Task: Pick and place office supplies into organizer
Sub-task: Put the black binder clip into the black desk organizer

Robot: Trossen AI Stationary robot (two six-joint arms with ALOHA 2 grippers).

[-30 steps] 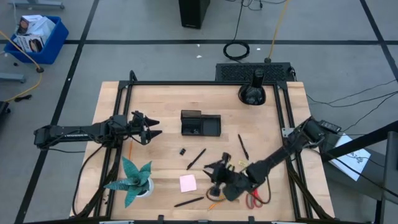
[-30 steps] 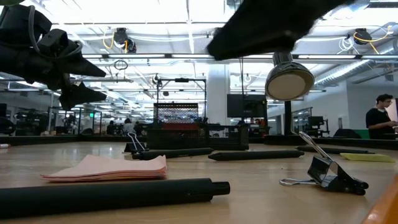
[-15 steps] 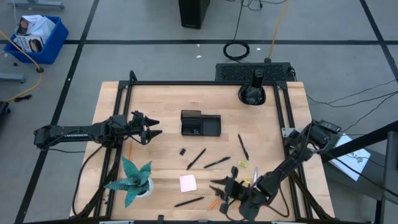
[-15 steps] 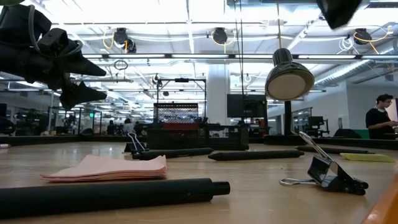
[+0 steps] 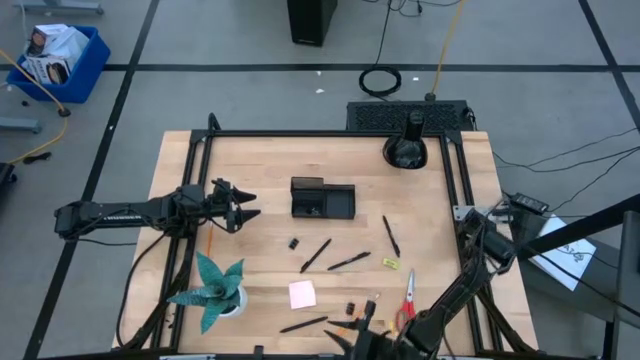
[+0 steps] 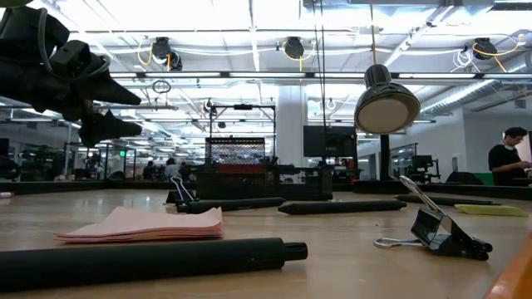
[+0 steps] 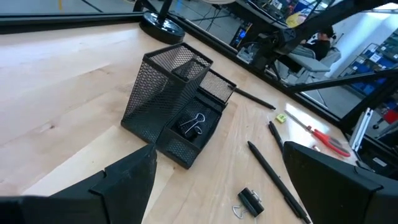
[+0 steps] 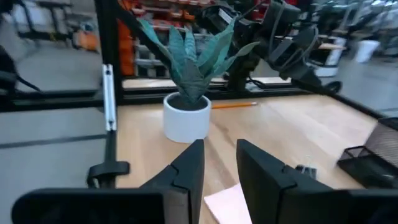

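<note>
Four black pens (image 5: 316, 255), three binder clips (image 5: 294, 243), one scissors (image 5: 408, 296), one organizer (image 5: 322, 199)

**A robotics lab floor**

I'm looking into a big open lab: grey taped floor (image 5: 250, 90), ceiling strip lights (image 6: 249, 75), equipment racks (image 6: 239, 154), a person (image 6: 507, 162) at a bench beyond my wooden table (image 5: 270, 160).

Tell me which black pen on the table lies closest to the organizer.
The black pen just below the organizer, angled up toward it. The pen beside it, the one to the right and the one near the table's front edge all lie farther off.
</note>
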